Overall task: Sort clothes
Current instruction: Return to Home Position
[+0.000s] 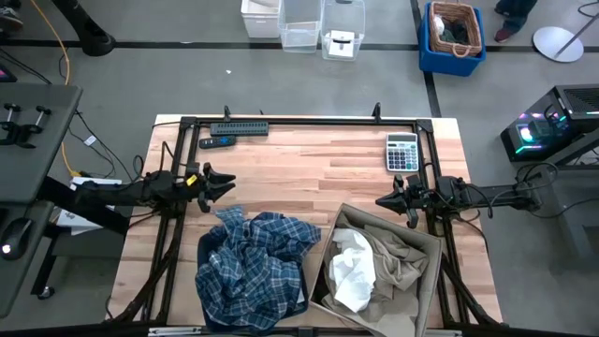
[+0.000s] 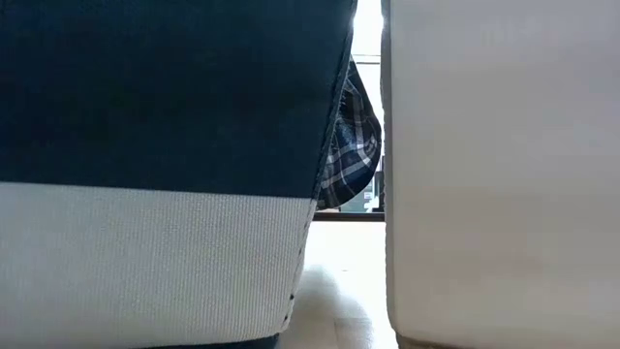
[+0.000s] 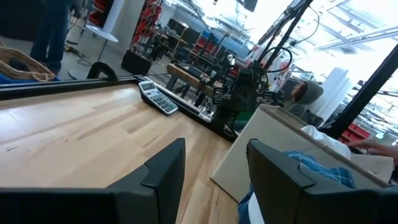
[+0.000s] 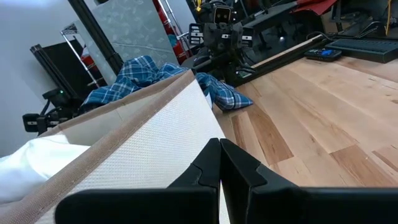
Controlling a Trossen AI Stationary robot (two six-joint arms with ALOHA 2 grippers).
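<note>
Hovering | left jaws spread | right jaws closed | plaid shirt (image 1: pixel 255 267) in bin (image 2: pixel 145 97)

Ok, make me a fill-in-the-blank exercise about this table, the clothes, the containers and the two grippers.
1. The plaid shirt fills the dark ___ bin.
2. In the tan box, a tan garment lies beside a ___ garment.
3. Of the left gripper and the right gripper, only the ___ one is open.
4. The calculator lies on the ___ arm's side of the table.
Missing words: blue, white, left, right.
</note>
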